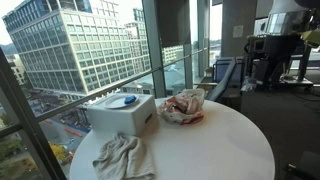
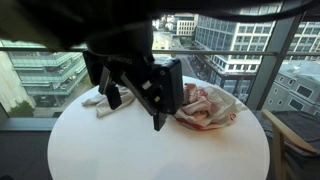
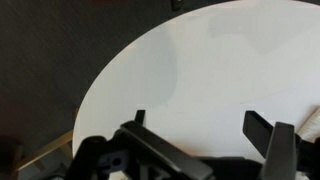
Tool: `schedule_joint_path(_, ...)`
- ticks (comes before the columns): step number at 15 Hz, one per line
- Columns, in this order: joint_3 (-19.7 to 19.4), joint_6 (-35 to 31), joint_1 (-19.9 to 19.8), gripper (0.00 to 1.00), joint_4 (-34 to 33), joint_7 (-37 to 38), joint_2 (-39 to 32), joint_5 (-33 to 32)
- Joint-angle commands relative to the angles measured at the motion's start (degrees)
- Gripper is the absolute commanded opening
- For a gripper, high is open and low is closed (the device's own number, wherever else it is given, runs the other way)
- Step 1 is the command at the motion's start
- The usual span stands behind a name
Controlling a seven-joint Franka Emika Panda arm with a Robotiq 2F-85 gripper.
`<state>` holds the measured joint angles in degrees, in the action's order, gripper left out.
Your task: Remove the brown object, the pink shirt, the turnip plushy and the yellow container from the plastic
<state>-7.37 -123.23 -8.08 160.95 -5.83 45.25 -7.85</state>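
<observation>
A crumpled clear plastic bag lies on the round white table, and it also shows in an exterior view. Pink and red-white things show inside it; I cannot tell the brown object, pink shirt, turnip plushy or yellow container apart. My gripper hangs close to the camera, above the table and beside the bag, open and empty. In the wrist view its two dark fingers are spread over bare table top, with nothing between them.
A white box with a blue piece on top stands at the table's window side. A grey-white cloth lies near the table edge, also in an exterior view. Glass windows surround the table. A chair stands behind.
</observation>
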Motion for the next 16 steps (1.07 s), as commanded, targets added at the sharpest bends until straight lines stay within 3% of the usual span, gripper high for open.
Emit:
schedule_joint_path(1, 0.1, 0.5, -0.1, 1.00, 0.2, 0.0, -0.1, 0.1)
schedule_joint_path(10, 0.1, 0.6, -0.1, 1.00, 0.5, 0.0, -0.7, 0.1)
schedule_joint_path(16, 4.6, -9.4, 2.4, 1.00, -7.7, 6.9, -19.2, 1.0)
